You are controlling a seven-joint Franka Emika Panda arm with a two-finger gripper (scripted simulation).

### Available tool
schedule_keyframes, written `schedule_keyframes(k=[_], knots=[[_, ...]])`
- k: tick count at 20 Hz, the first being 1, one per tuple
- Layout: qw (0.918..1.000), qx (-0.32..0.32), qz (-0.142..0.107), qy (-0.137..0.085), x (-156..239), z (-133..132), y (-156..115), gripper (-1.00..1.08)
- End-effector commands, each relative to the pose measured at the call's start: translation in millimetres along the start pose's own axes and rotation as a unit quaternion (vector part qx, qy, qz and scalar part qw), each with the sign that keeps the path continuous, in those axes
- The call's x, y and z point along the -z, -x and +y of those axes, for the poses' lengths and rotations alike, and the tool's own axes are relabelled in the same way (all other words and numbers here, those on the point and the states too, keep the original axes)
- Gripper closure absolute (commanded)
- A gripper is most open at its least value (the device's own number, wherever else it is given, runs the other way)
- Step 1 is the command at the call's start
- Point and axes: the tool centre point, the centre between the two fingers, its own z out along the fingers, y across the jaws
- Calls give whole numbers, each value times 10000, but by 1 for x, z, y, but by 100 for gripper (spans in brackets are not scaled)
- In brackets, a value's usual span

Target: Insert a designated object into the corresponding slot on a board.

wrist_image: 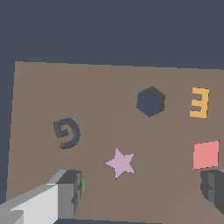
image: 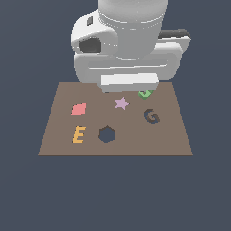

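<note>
The gripper (wrist_image: 142, 192) hangs spread wide over the board (image: 54, 135), the green piece (image: 145, 94) at twelve o'clock from the G slot (image: 152, 116).

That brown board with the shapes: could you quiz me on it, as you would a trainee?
1. True or false: the hexagon on the board is an empty hole.
2. Which shape lies nearest the G slot: A) red diamond, B) orange E, C) lilac star?
3. What colour is the piece peeking out under the end effector?

Key: 1 true; 2 C; 3 green.
</note>
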Motion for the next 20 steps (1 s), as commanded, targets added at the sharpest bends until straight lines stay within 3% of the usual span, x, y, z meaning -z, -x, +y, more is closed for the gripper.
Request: schedule_keyframes(k=[1, 10, 20], knots=[[10000, 0, 0, 0, 0, 0, 0, -92], [9997, -244, -6, 5, -7, -3, 8, -92], [9944, -1061, -26, 23, -30, -16, 33, -92]])
